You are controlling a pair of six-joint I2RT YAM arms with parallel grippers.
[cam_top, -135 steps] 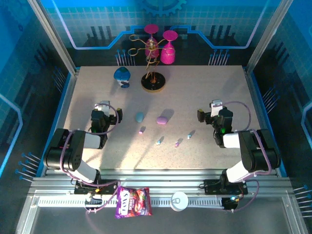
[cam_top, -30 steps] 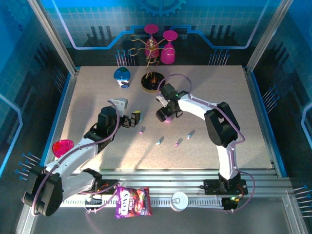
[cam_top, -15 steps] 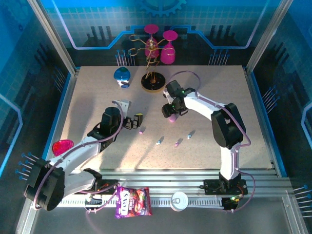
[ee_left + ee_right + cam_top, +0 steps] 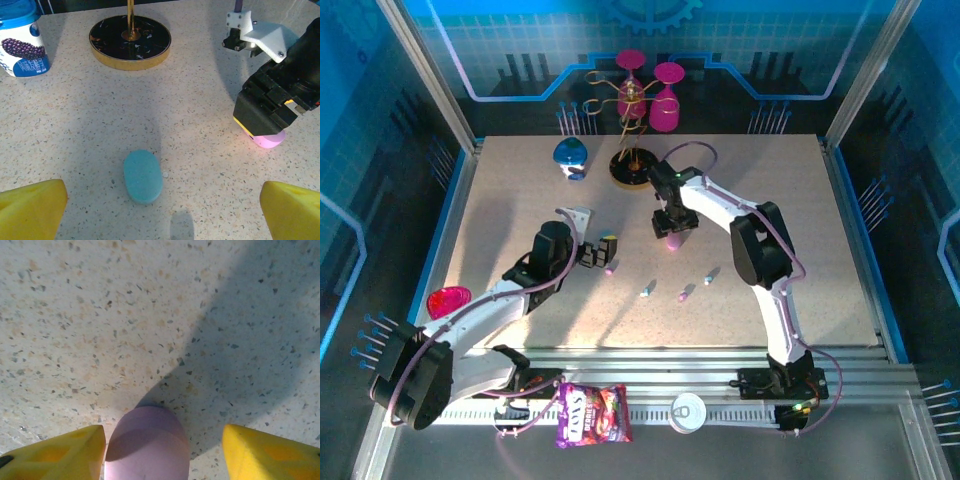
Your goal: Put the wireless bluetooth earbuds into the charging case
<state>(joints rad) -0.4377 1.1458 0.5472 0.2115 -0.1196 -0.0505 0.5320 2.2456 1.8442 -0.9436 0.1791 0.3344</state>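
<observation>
Nothing was inserted: the four earbuds (image 4: 647, 291) lay loose on the table (image 4: 520, 180), nearer the arm bases than the pink case (image 4: 147, 445). The right gripper (image 4: 161, 427) had its jaws straddling that case (a gap showed on one side). The left gripper (image 4: 163, 187) held its jaws wide before the blue case (image 4: 143, 176), left of the pink one.

The left arm stretches low from its 7 o'clock base toward centre, its left pincer (image 4: 599, 251) gaping wide, aimed at 3 o'clock. The right arm arches from 5 o'clock; its right pincer (image 4: 672, 233) points straight down, yellow fingers (image 4: 57, 455) partly apart.
</observation>
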